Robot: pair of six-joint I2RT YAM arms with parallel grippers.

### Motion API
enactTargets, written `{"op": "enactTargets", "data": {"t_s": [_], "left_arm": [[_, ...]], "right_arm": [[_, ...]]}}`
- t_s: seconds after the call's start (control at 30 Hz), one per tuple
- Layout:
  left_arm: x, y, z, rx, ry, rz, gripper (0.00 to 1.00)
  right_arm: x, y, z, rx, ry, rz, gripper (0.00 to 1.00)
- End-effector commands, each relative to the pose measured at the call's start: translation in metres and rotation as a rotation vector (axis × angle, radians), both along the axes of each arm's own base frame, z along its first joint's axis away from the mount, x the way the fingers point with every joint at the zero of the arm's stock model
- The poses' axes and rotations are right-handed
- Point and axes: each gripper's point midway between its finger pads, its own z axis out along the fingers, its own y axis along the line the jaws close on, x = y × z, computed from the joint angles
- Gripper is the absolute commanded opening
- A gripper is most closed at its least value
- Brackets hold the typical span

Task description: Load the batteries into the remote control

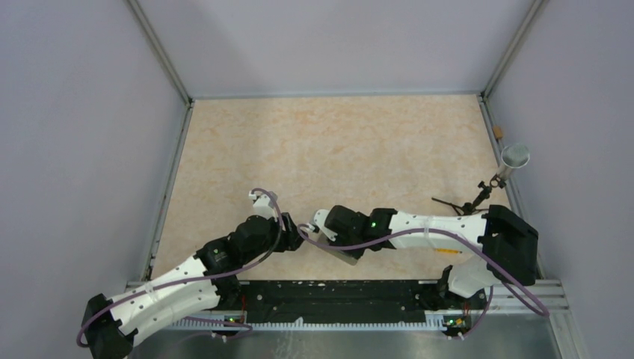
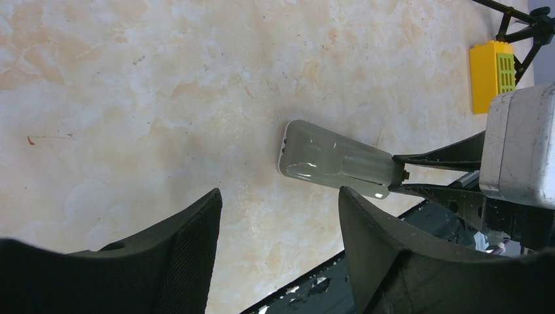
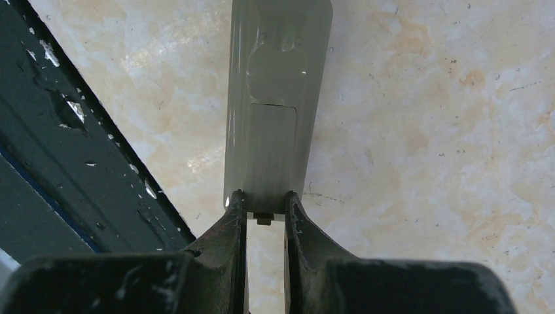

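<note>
Spread wide and empty, left gripper [image 2: 280, 203] hanging over tan table [image 2: 131, 98], just beyond it remote control [image 2: 334, 160], plain grey back up, beside the black front rail [image 3: 65, 163], pinched at one end between the nearly closed fingers of right gripper [image 3: 264, 203], yellow block [image 2: 492, 75] farther off on the table.

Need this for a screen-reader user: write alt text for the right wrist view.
The right gripper pinches the near end of the grey remote control, its plain back with a round dimple and a rectangular panel facing the camera. The remote stretches away over a beige marbled table, with a dark rail along the left.
</note>
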Motion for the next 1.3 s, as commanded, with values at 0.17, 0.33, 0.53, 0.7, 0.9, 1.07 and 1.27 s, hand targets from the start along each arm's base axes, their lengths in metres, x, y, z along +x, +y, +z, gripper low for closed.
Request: {"op": "enactTargets", "data": {"t_s": [0.17, 0.33, 0.53, 0.7, 0.9, 1.07, 1.27], "left_arm": [[0.004, -0.006, 0.005, -0.023, -0.017, -0.006, 0.67], [0.004, -0.006, 0.005, -0.025, -0.016, -0.007, 0.67], [0.003, -0.006, 0.004, -0.024, -0.012, -0.007, 0.67], [0.003, -0.007, 0.003, -0.027, -0.011, -0.009, 0.67], [0.003, -0.007, 0.002, -0.026, -0.008, -0.011, 0.67], [0.003, -0.008, 0.002, -0.027, -0.008, -0.014, 0.67], [0.003, -0.009, 0.001, -0.028, -0.004, -0.02, 0.67]], "right_arm": [[0.001, 0.013, 0.004, 0.063, 0.004, 0.005, 0.24], [0.002, 0.013, 0.005, 0.066, 0.0, 0.004, 0.33], [0.001, 0.015, 0.006, 0.082, 0.012, -0.028, 0.4], [0.004, 0.016, 0.012, 0.103, -0.008, -0.047, 0.41], [0.011, 0.008, 0.025, 0.118, -0.047, -0.113, 0.37], [0.005, -0.002, 0.026, 0.116, -0.026, -0.154, 0.31], [0.001, 0.002, 0.024, 0.131, 0.004, -0.16, 0.24]]}}
